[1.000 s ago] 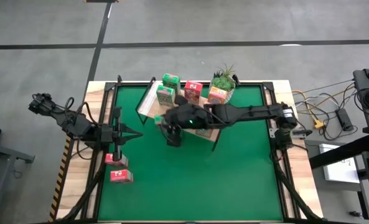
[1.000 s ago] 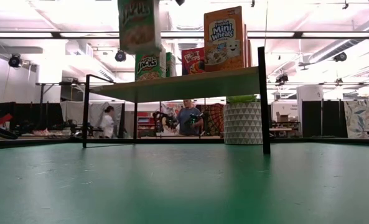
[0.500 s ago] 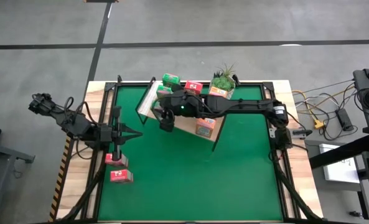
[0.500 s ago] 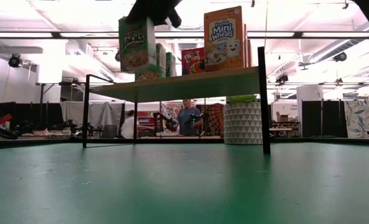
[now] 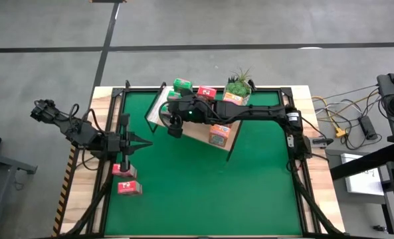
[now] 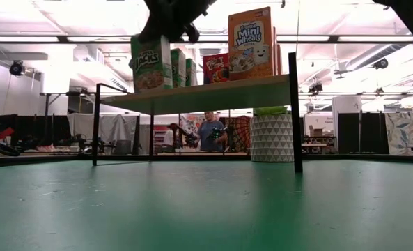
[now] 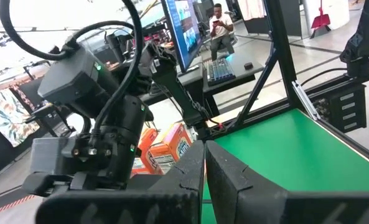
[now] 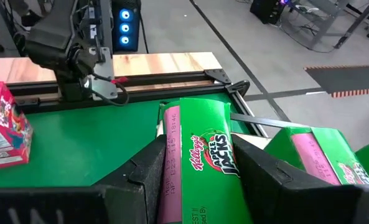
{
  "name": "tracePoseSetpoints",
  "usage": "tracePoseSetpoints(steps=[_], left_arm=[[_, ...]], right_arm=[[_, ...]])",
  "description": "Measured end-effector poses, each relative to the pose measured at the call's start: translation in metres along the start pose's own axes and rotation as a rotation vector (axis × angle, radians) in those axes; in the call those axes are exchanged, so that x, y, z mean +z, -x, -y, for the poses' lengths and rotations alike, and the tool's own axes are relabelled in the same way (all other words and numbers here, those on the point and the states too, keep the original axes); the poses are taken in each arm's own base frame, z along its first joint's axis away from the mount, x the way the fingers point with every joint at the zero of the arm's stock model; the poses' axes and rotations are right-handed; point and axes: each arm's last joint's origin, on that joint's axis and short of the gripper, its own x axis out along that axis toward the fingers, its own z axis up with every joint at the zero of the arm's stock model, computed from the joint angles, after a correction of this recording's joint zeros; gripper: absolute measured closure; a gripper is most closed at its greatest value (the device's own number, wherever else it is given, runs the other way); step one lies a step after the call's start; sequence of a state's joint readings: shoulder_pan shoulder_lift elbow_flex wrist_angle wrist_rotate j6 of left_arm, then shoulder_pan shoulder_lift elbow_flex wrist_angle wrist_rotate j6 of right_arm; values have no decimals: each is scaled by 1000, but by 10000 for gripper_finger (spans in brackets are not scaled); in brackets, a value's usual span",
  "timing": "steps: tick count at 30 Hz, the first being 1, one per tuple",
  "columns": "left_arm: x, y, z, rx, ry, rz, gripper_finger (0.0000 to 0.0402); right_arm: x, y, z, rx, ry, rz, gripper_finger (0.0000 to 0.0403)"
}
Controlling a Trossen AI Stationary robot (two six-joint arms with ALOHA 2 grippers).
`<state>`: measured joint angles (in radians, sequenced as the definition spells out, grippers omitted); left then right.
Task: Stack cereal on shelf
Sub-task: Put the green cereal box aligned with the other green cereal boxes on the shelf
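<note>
Right end effector clamped on green box, held upright over shelf's near-left end, beside other green box. Orange box on the shelf; two pink-red boxes on bench edge by left arm. Left end effector closed, empty, over the bench's left side.

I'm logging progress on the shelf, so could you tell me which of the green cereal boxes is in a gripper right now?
The green Apple Jacks box clamped in the right gripper, at the shelf's left end; another green box stands free beside it.
</note>
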<state>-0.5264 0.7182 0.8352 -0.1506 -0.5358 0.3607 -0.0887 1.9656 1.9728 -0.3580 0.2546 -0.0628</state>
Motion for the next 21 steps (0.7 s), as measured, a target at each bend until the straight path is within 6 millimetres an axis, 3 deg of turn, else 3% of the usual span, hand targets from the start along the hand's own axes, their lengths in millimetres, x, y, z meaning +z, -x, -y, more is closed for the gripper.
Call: tracePoseSetpoints(steps=[6, 21], left_arm=[[0, 0, 0, -2, -3, -3, 402], [0, 0, 0, -1, 0, -4, 402]], right_arm=[[-1, -1, 3, -5, -13, -3, 250], [-1, -1, 3, -9, -19, -6, 171]])
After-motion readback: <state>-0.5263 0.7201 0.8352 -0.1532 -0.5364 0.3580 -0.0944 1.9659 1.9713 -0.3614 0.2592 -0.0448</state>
